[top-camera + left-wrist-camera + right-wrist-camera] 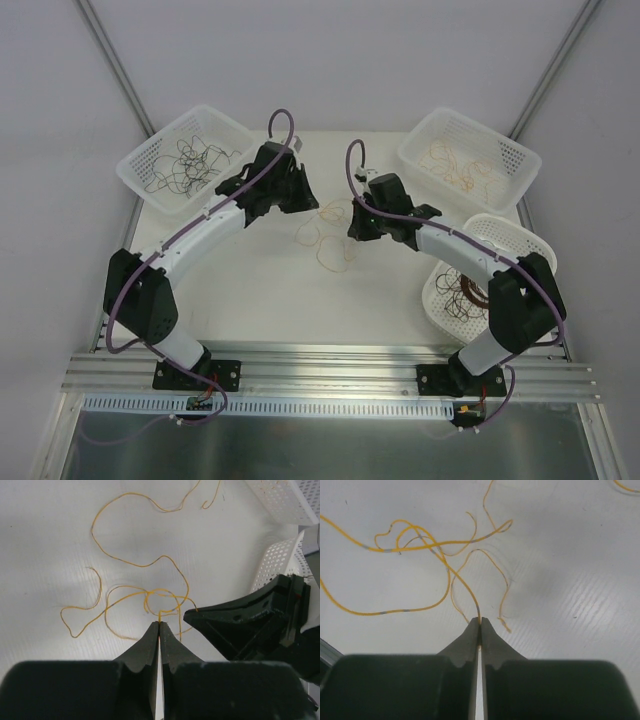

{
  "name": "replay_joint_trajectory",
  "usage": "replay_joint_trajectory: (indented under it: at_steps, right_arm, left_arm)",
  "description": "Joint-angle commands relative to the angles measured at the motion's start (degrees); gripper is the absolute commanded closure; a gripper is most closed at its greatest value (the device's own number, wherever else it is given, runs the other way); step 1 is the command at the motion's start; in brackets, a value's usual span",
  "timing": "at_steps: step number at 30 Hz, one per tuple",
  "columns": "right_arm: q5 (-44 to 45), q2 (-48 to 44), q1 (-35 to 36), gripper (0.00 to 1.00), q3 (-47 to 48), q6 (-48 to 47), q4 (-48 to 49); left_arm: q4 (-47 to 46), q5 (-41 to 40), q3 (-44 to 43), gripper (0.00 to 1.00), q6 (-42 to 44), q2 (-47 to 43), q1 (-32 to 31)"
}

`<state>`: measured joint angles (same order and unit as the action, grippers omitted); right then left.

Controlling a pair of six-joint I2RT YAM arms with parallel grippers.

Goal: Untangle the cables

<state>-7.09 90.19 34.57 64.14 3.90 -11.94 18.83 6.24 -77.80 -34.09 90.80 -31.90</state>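
Top view. The white table (270,290) fills the middle of the frame. The left arm (200,225) curves up from the lower left and the right arm (470,250) from the lower right, both reaching toward the centre.

Three white perforated baskets stand on the table:
- The rectangular basket (135,170) at upper left contains loose dark strands (195,160).
- The second rectangular basket (520,160), at upper right, contains tan strands (460,165).
- The round basket (435,290) at right, partly behind the right arm, contains a dark-brown wire coil (465,300).

The left claw (305,203) and right claw (358,225) face each other across the centre. Between them the cables (330,235) lie on the bare table as thin yellow-tan loops.

Left wrist view. The left claw (159,625) at lower centre has its two fingers pressed together, with a yellow strand pinched at the tips. The cables (160,591) loop just above it and trail toward the upper part of the frame. The right claw (196,615) sits just beside the knot, at centre right.

Right wrist view. The right claw (480,621) at lower centre is likewise closed tight on a single yellow strand. That strand rises into the crossing loops of the cables (445,542) in the upper left half of the frame.
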Motion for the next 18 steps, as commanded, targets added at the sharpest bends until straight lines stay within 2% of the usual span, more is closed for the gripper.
replay_joint_trajectory:
  at_steps: [1, 7, 10, 13, 15, 16, 18]
  right_arm:
    - [-0.6, -1.0, -2.2, 0.98, -0.8, 0.9, 3.5]
    - [-1.6, -2.9, -7.9, 0.99, -3.0, 2.5, 3.0]
    - [-1.7, -3.4, -9.5, 0.99, -3.9, 2.2, 2.2]
    - [-1.8, -3.8, -10.7, 0.99, -5.2, 1.9, 1.1]
    - [-1.4, -4.2, -11.7, 0.99, -6.5, 1.9, 0.5]
    - [-1.3, -4.9, -12.2, 0.99, -6.9, 1.8, -0.1]
    - [-1.0, -5.7, -13.5, 0.99, -7.6, 1.5, -0.8]
  left_arm:
    - [-0.3, 3.5, 1.3, 1.00, 2.0, -4.1, -0.3]
    - [0.2, 17.5, 5.0, 1.00, 9.3, -8.0, -0.3]
    - [1.3, 20.7, 7.1, 1.00, 11.6, -11.3, -0.2]
    - [2.1, 22.3, 7.8, 1.00, 11.2, -15.0, 2.7]
    - [2.1, 26.3, 7.6, 1.00, 9.6, -17.2, 6.3]
    - [2.1, 27.3, 7.2, 1.00, 8.0, -17.9, 10.4]
    - [2.0, 28.0, 6.1, 1.00, 7.5, -19.9, 13.7]
